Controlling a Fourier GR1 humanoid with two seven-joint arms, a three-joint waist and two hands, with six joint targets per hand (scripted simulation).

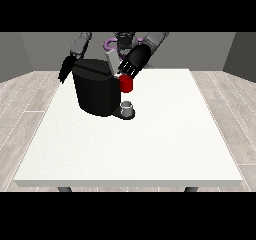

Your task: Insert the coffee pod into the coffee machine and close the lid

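Coffee machine (95, 91), black, stands on the white counter (150, 144) towards the far left of it. A grey lid flap (111, 61) tilts up from its top, so the lid reads as open.

Hand at the view's right (134, 63) is at the machine's upper front corner, just above a red thing at the machine (126, 84). Its fingers point down and towards the machine; whether they hold anything cannot be told, too small and dark.

Hand at the view's left (65, 70) hangs beside the machine's far side, dark against it; finger state cannot be told either.

A small grey thing (127, 107) sits on the machine's base plate below the red thing. Could be a cup, could be the pod; not sure. The pod itself is not plainly seen anywhere.

Judgement: work is at the loading slot, insertion or just after. Next move probably calls for pressing the raised flap down flat without shifting the machine.
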